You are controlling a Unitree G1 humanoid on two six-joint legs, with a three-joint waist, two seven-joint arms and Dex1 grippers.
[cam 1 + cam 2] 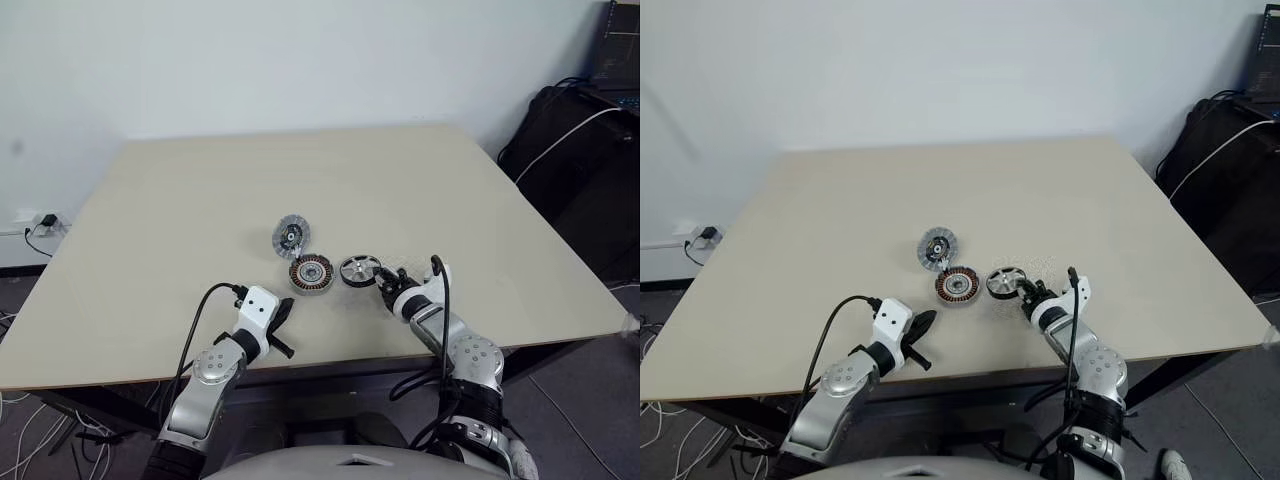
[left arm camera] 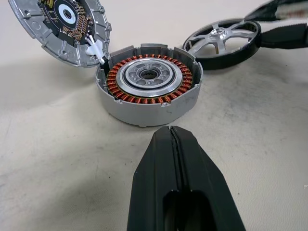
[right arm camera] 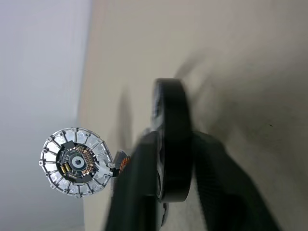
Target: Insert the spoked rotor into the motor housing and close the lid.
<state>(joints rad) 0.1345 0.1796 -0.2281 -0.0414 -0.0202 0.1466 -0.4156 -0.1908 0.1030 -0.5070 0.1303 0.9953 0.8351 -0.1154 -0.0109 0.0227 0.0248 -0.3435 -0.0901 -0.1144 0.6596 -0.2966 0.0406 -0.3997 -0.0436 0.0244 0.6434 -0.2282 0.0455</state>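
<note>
Right gripper [image 1: 385, 284] jaws clamp the spoked rotor [image 1: 359, 269] rim; left gripper [image 1: 284, 330] clenched

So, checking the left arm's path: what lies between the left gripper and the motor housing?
Only bare table. In the left wrist view the shut left gripper points at the motor housing, with nothing in the short stretch between.

A pale beige table [image 1: 200, 190] carries three small parts near the middle of its front edge: the lid [image 1: 290, 237], the motor housing [image 1: 311, 273] and the spoked rotor [image 1: 360, 270].
</note>
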